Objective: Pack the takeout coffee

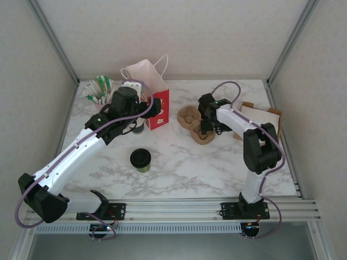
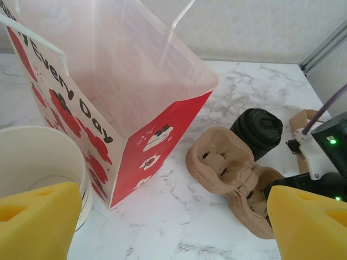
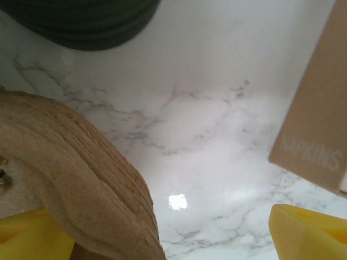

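The takeout coffee, a small cup with a black lid and olive-green body, stands upright alone on the marble table near the front middle. My left gripper is well behind it, next to the red-and-white paper bag. In the left wrist view that gripper is open, with bare tabletop between its yellow fingers. My right gripper hangs low over the brown pulp cup carriers. It is open, and a carrier rim lies just inside its left finger.
The bag stands open. A stack of lidless cream cups is beside the left finger. A black cylinder of lids stands behind the carriers. A napkin box sits at the right, stirrer packets at the back left.
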`<move>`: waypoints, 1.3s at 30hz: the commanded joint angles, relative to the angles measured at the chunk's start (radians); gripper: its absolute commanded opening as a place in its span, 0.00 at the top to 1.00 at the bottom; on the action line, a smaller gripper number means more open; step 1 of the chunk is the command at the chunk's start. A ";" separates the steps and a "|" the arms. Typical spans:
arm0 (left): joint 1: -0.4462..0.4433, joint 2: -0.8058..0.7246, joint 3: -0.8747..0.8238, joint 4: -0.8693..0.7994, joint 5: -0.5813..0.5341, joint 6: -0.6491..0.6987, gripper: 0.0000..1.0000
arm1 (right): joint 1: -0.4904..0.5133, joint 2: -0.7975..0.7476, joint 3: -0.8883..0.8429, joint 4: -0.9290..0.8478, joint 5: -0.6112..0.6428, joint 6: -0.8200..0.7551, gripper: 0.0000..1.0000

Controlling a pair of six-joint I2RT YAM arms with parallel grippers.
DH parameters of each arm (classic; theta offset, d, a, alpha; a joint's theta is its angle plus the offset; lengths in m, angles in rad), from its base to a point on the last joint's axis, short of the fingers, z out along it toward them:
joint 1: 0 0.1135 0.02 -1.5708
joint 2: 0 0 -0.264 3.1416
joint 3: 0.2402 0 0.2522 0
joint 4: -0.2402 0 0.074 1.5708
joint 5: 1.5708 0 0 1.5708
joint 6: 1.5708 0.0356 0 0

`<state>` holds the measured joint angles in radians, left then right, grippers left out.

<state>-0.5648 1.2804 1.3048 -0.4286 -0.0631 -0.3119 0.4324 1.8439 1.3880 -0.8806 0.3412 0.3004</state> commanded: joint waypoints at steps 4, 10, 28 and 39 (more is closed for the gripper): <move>0.010 0.030 0.024 0.006 0.011 0.006 0.11 | -0.039 -0.108 -0.077 -0.038 -0.016 0.044 0.09; 0.010 0.130 0.166 -0.061 -0.008 0.069 0.11 | -0.038 -0.215 -0.069 -0.031 -0.143 0.023 0.03; 0.112 0.624 0.779 -0.459 0.213 0.334 0.25 | -0.135 -0.408 -0.104 -0.007 -0.376 0.012 0.01; 0.120 0.658 0.766 -0.504 0.301 0.385 0.42 | -0.140 -0.397 -0.121 0.012 -0.398 0.014 0.01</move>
<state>-0.4488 1.9419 2.0663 -0.8768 0.1997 0.0387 0.2985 1.4528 1.2732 -0.8783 -0.0322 0.3214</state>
